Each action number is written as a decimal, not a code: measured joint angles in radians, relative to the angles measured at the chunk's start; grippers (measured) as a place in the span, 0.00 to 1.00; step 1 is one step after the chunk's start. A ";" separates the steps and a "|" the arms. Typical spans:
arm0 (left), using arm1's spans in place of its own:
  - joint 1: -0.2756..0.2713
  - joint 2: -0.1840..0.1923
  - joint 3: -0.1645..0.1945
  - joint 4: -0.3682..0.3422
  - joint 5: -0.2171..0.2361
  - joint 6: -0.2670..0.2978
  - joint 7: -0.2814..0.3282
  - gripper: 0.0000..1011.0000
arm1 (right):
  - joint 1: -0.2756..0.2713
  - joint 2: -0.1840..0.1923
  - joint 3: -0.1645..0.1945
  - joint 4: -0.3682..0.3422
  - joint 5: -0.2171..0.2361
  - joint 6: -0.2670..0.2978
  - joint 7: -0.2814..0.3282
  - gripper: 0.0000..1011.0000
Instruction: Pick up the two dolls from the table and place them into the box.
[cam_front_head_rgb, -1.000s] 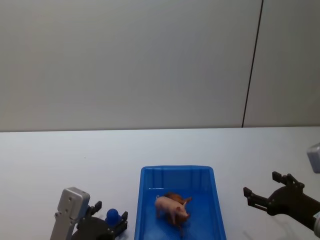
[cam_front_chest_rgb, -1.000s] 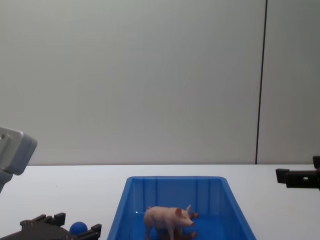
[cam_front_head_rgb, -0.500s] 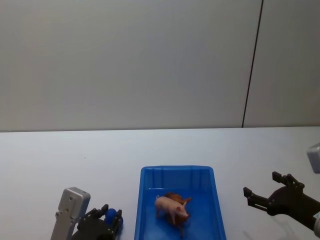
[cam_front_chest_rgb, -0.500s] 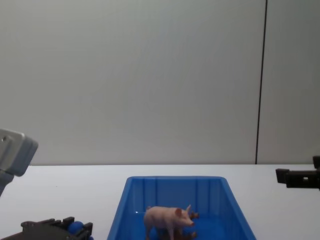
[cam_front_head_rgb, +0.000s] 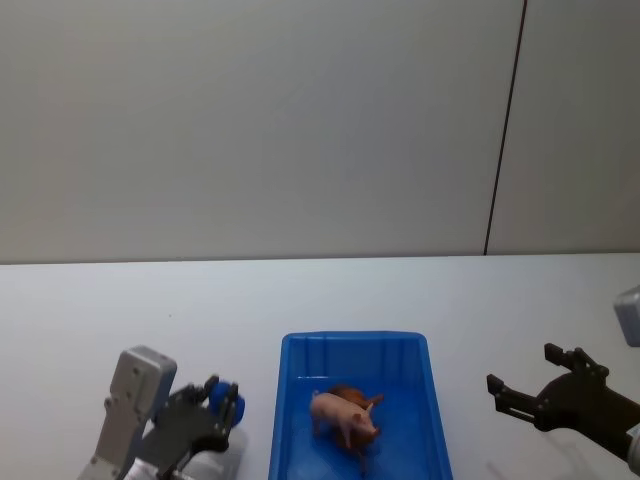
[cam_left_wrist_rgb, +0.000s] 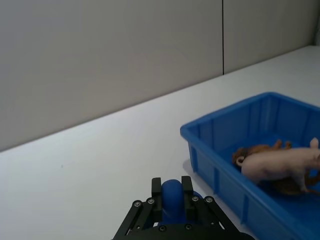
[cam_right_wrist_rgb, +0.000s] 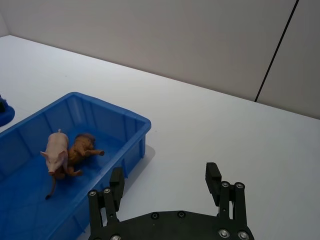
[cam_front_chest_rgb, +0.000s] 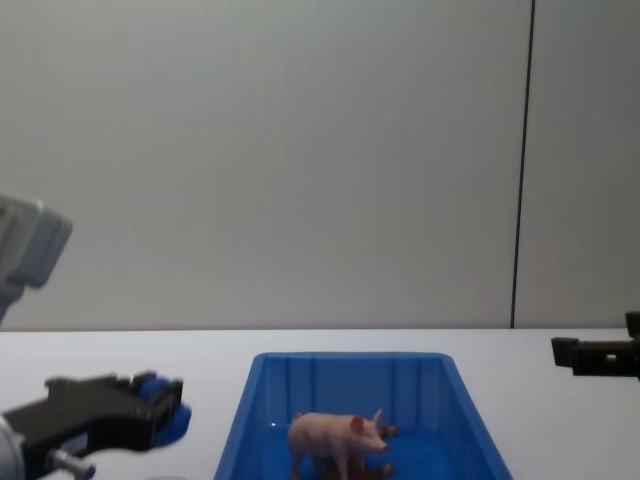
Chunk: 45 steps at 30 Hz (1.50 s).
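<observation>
Both dolls are inside the blue box (cam_front_head_rgb: 352, 341). The pink pig (cam_front_head_rgb: 338, 414) stands in it, and the reddish-brown maned animal (cam_front_head_rgb: 354, 395) lies just behind the pig. They also appear in the right wrist view as pig (cam_right_wrist_rgb: 56, 150) and brown animal (cam_right_wrist_rgb: 83, 147). Left of the box, my left gripper (cam_front_head_rgb: 222, 404) is shut on a small blue round-topped object (cam_left_wrist_rgb: 172, 195) and holds it above the white table (cam_front_head_rgb: 150, 310). My right gripper (cam_front_head_rgb: 522, 369) hangs open with nothing in it, right of the box.
A plain grey wall with a dark vertical seam (cam_front_head_rgb: 505, 130) backs the table. Bare tabletop lies on both sides of the box and behind it. The box wall (cam_front_chest_rgb: 350, 378) rises above the table between the two arms.
My left gripper has shut on the blue round-topped object and raised it off the table. The right arm and the dolls in the box have not moved.
</observation>
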 joint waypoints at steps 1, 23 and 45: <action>-0.001 0.000 -0.001 -0.005 0.002 -0.001 0.000 0.23 | 0.000 0.000 0.000 0.000 0.000 0.000 0.000 0.99; -0.099 -0.103 0.039 -0.078 0.082 -0.045 -0.121 0.13 | 0.000 0.000 0.000 0.000 0.000 0.000 0.000 0.99; -0.119 -0.130 0.055 -0.089 0.093 -0.078 -0.196 0.13 | 0.000 0.000 0.000 0.000 0.000 0.000 0.000 0.99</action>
